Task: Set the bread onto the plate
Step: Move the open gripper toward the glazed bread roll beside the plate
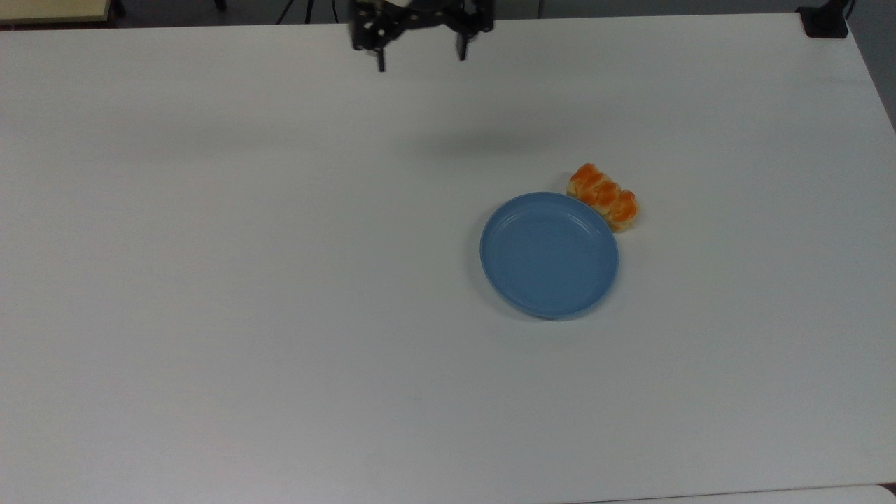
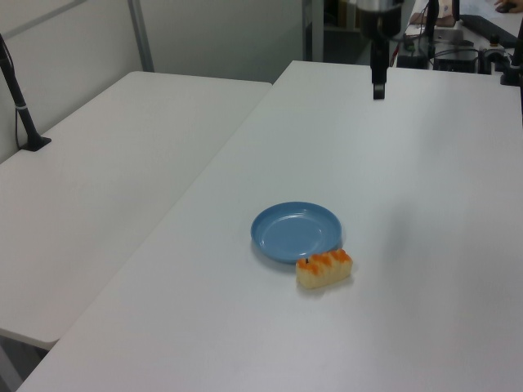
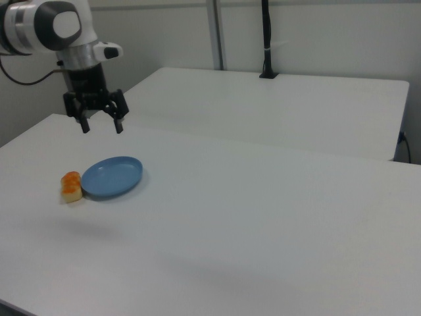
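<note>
**Bun on the table beside the blue plate, gripper spread and high above**

You have the small oblong pale-tan bread [image 1: 603, 197] with three glossy orange-brown lumps along its top lying on the white rectangular table [image 1: 280, 280], not on the dish. It rests just beside the round shallow blue plate [image 1: 549, 255], against the raised rim at the top view's upper right; whether bun and rim actually touch, you cannot tell. In the left view the bread [image 2: 324, 269] sits at the near right edge of the plate [image 2: 296, 232], and in the right view the bread [image 3: 71, 185] lies at the right view's left of the plate [image 3: 112, 176]. The plate holds nothing.

Your black two-finger gripper [image 1: 421, 61] hangs in the air near the far edge of the table in the top view, well apart from both bread and plate. Its two fingers point down and stand wide apart, with nothing between them. In the right view the gripper [image 3: 100, 125] hangs below the white and grey arm [image 3: 49, 26], above and behind the plate, clear of the tabletop. In the left view the gripper [image 2: 378, 88] is seen edge-on over the far part of the table.

A second white table [image 2: 106, 163] adjoins the first, with a black pole [image 3: 266, 39] standing at its far side in the right view.
</note>
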